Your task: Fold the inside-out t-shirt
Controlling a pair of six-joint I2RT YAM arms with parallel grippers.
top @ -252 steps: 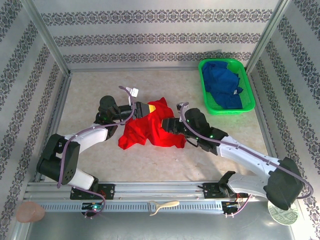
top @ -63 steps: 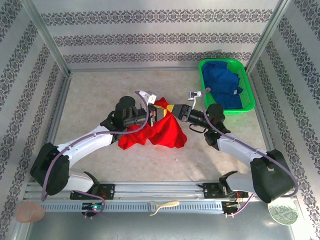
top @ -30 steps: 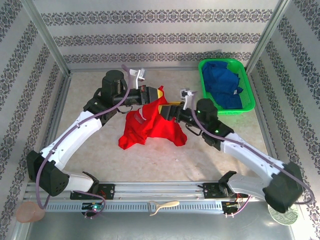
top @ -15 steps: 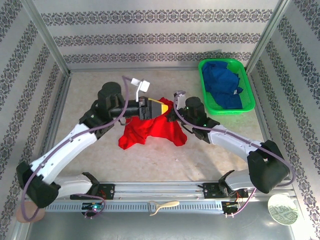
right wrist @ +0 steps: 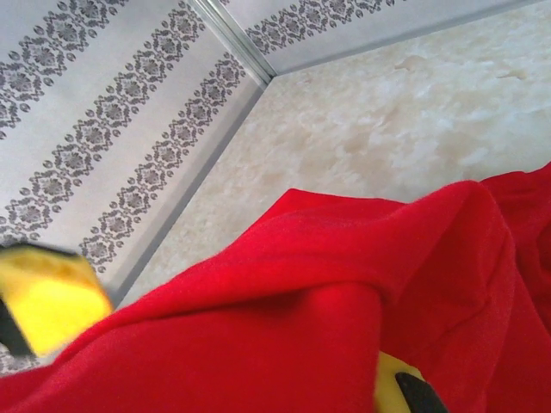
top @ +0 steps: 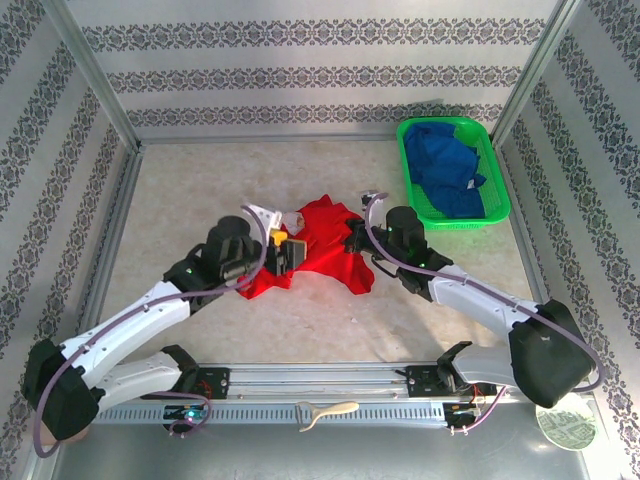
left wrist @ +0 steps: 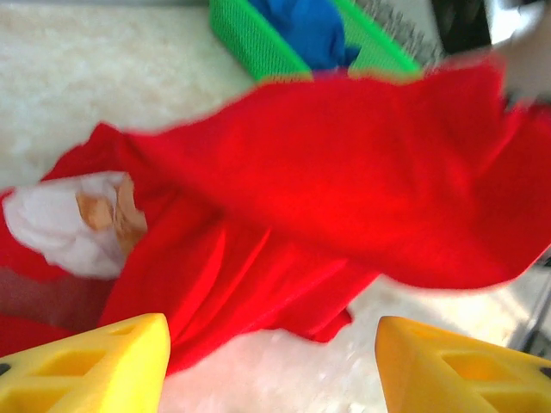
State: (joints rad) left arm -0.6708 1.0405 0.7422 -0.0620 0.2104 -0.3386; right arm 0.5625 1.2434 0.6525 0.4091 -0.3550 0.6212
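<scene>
Red shirt (top: 318, 250) lies bunched on the bench (top: 200, 190), lower than a second ago; left claw (top: 284, 252) has let go, right claw (top: 352, 238) now pinches it. Left wrist: claw (left wrist: 271, 331) spread, empty, shirt (left wrist: 327, 172) ahead. Right wrist: shirt (right wrist: 301, 327) drapes over clenched claw. Grip swapped; folding unstarted.

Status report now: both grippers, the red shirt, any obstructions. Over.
Left gripper open, facing t-shirt. Right gripper shut on t-shirt, one edge lifted. T-shirt crumpled mid-table, not folded. Green basket with blue garment sits apart, far right.
</scene>
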